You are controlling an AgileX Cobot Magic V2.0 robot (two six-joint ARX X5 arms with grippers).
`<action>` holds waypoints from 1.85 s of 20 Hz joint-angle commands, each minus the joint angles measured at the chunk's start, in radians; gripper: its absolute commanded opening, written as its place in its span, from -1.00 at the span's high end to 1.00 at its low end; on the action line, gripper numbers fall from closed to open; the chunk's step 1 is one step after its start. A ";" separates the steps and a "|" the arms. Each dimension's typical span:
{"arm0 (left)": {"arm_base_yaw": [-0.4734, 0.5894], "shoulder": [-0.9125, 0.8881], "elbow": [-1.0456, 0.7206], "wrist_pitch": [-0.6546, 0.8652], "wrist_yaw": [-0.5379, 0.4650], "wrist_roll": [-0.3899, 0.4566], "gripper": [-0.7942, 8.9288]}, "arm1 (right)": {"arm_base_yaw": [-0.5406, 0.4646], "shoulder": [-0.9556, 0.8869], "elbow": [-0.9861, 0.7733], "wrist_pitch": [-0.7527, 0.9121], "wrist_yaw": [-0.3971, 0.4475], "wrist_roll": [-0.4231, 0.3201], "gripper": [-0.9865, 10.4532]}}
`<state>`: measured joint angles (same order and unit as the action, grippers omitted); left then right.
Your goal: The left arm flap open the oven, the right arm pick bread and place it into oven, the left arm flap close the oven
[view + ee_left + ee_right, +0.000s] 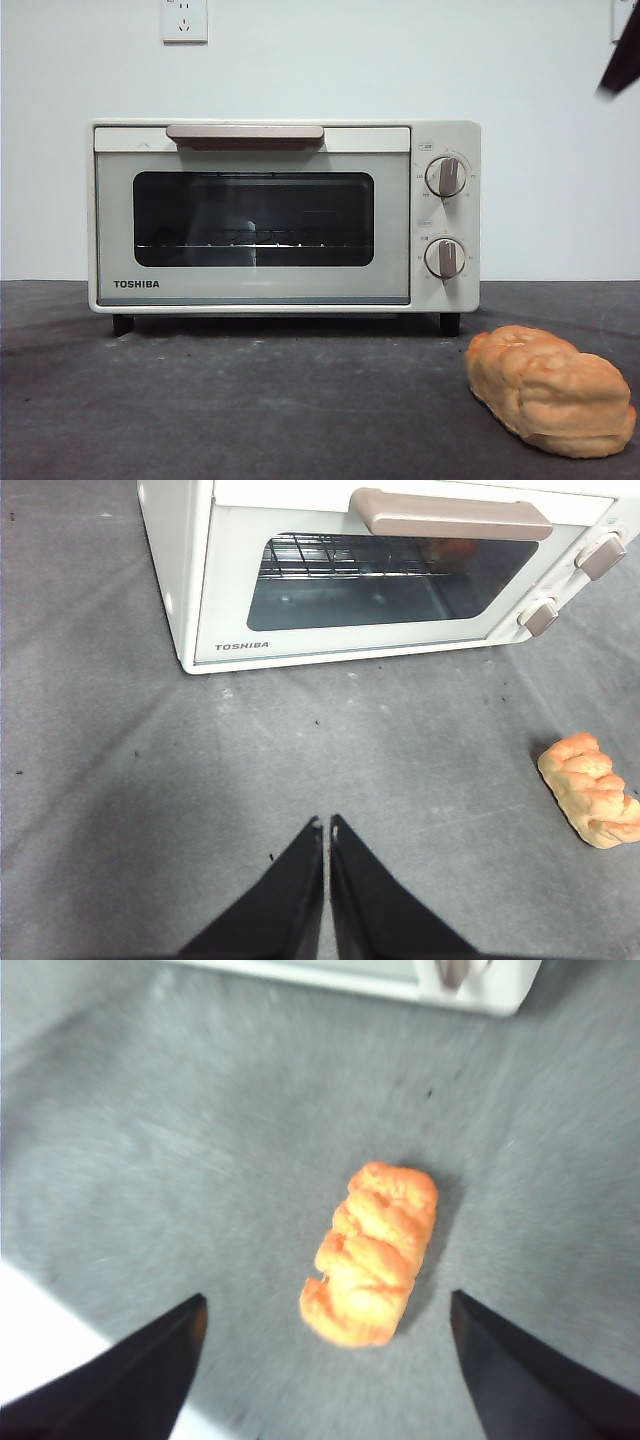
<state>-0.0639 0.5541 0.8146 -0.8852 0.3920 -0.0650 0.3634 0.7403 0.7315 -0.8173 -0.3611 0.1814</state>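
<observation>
The cream-white TOSHIBA oven (284, 215) stands at the back of the table with its dark glass door shut and its beige handle (245, 134) at the top. It also shows in the left wrist view (370, 570). The golden-orange bread (548, 390) lies on the table in front of the oven's right end. My left gripper (326, 827) is shut and empty, hanging above the bare table some way before the oven. My right gripper (325, 1305) is open above the bread (371, 1252), which lies below and ahead of its two jaws, apart from both. A black tip (624, 55) shows at the top right corner.
The table is covered in a dark grey mat (250, 400). A white wall with a power socket (184, 20) stands behind the oven. The oven's two beige knobs (446, 176) sit on its right side. The bread also shows in the left wrist view (592, 790).
</observation>
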 commanded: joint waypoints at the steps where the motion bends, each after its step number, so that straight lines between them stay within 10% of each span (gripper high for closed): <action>1: -0.002 0.003 0.022 0.010 0.003 0.013 0.80 | 0.080 0.042 -0.050 0.092 0.055 0.092 0.11; 14: -0.002 0.003 0.022 0.010 0.003 0.013 0.80 | 0.355 0.416 -0.119 0.400 0.437 0.222 0.09; 37: -0.007 0.008 0.022 0.053 0.003 -0.008 0.80 | 0.354 0.509 -0.109 0.488 0.444 0.230 0.49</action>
<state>-0.0673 0.5556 0.8146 -0.8448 0.3916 -0.0692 0.7078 1.2469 0.6106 -0.3336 0.0814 0.3988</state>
